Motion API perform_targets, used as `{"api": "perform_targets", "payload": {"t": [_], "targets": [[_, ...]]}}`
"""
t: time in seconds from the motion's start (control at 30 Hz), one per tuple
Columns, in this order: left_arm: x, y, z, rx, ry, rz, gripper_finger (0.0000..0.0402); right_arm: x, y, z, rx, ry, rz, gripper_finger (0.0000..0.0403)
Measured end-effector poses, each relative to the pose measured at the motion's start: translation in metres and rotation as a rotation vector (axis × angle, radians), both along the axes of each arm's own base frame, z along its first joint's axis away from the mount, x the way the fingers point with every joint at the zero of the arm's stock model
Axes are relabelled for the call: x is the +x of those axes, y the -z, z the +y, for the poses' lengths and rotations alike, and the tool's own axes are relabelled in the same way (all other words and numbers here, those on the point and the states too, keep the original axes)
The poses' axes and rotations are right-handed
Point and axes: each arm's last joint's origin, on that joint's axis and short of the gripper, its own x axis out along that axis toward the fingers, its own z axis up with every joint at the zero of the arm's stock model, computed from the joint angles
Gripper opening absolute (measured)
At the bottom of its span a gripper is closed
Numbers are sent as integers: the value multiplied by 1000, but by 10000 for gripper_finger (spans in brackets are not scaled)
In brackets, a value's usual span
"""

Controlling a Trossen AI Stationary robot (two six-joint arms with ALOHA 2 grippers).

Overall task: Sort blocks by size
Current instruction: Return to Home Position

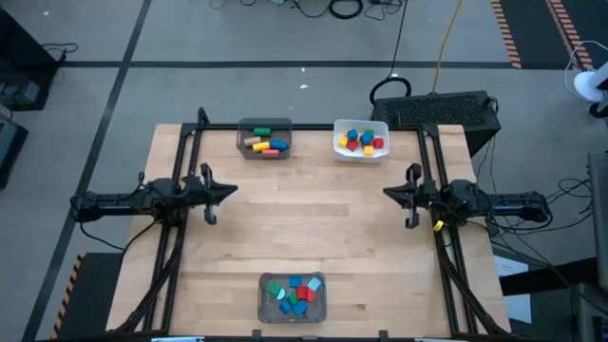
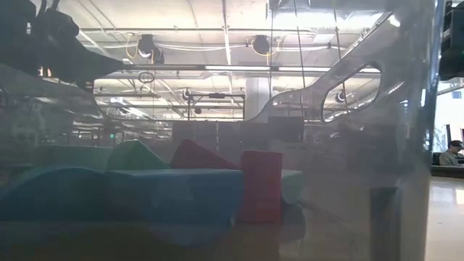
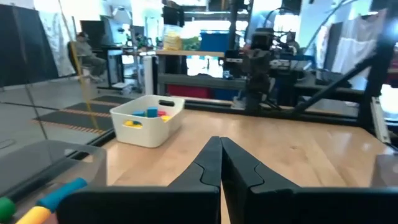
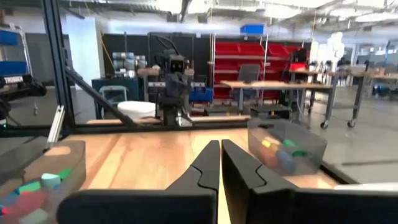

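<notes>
The blocks lie in three bins. Long bars, yellow, orange, green and blue, lie in the grey bin [image 1: 265, 139] at the far edge. Small red, yellow and blue pieces lie in the white bin [image 1: 361, 140] beside it. Green, blue and red pieces lie in the clear bin [image 1: 293, 296] at the near edge, which fills the low view [image 2: 217, 188]. My left gripper [image 1: 231, 191] is shut and empty at the table's left side, above the top. My right gripper [image 1: 388, 192] is shut and empty at the right side.
A black frame [image 1: 190, 161] runs along the table's left, right and far edges. The bare wooden top [image 1: 304, 218] lies between the two grippers and the bins. A person sits far off in the room beyond the table [image 3: 84, 53].
</notes>
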Motion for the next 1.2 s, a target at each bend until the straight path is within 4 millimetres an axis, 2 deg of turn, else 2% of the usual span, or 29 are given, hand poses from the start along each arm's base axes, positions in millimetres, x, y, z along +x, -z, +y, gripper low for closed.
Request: {"api": "perform_targets", "payload": {"t": [0.4,0.53,1.2], "targets": [[0,-4,-2,21,54,-43,4,1,8,-1,33,40,72,0],[0,0,1,-35,-26,-5,4,2,9,-1,66,43,88,0],[4,6,2,-77,-56,55,4,5,13,-1,46,41,135,0]]}}
